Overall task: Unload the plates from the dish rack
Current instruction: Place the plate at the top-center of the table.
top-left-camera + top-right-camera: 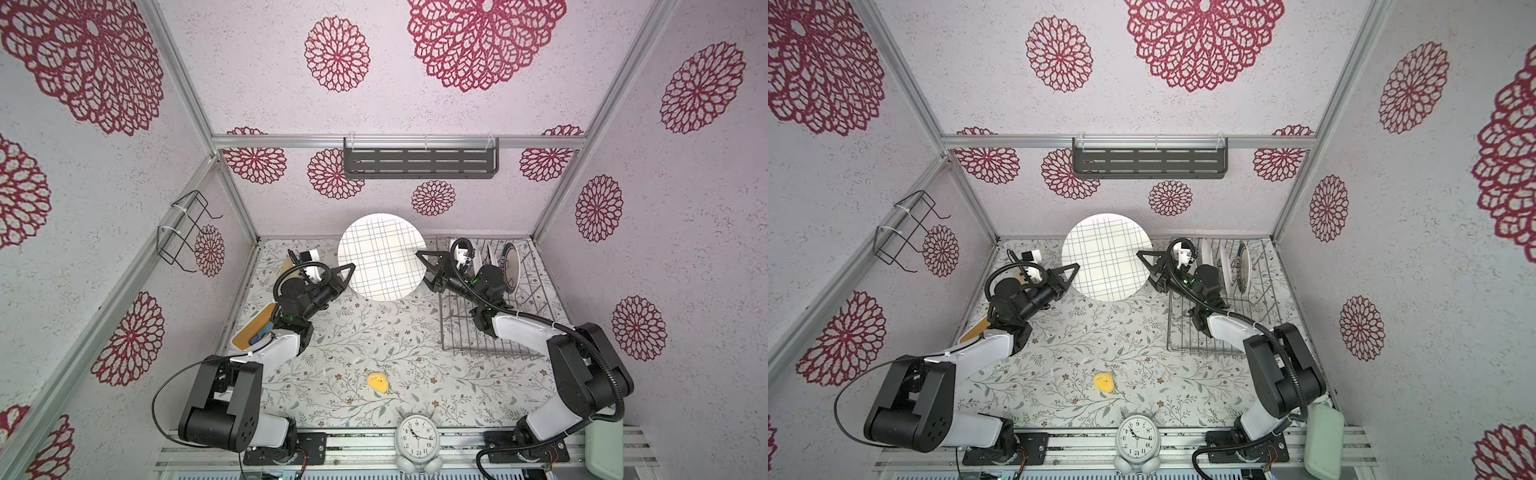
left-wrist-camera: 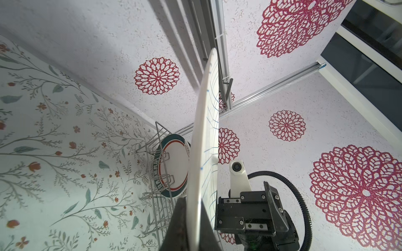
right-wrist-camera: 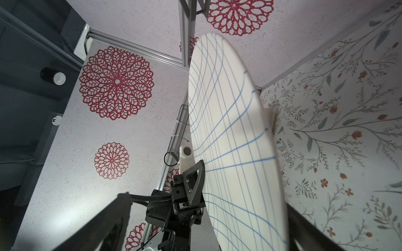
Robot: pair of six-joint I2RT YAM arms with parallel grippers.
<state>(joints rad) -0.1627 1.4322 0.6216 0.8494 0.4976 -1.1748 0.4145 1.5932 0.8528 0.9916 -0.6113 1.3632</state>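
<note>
Evidently a handover: the grid plate [image 1: 381,257] hangs above the bench [image 1: 374,332], left fingers [image 1: 351,269] clamped on one rim, right fingers [image 1: 426,255] spread wide around the other; more plates [image 1: 510,266] wait in the rack [image 1: 490,332].

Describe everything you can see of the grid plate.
The grid plate is large, round and cream, smooth like glazed ceramic, and crossed with thin dark-blue lines. It looks whole and clean. It is held raised above the table, beside the rack and clear of it, with its face turned up toward both top views. The left gripper is shut on one rim; the open right gripper straddles the opposite rim.
</note>
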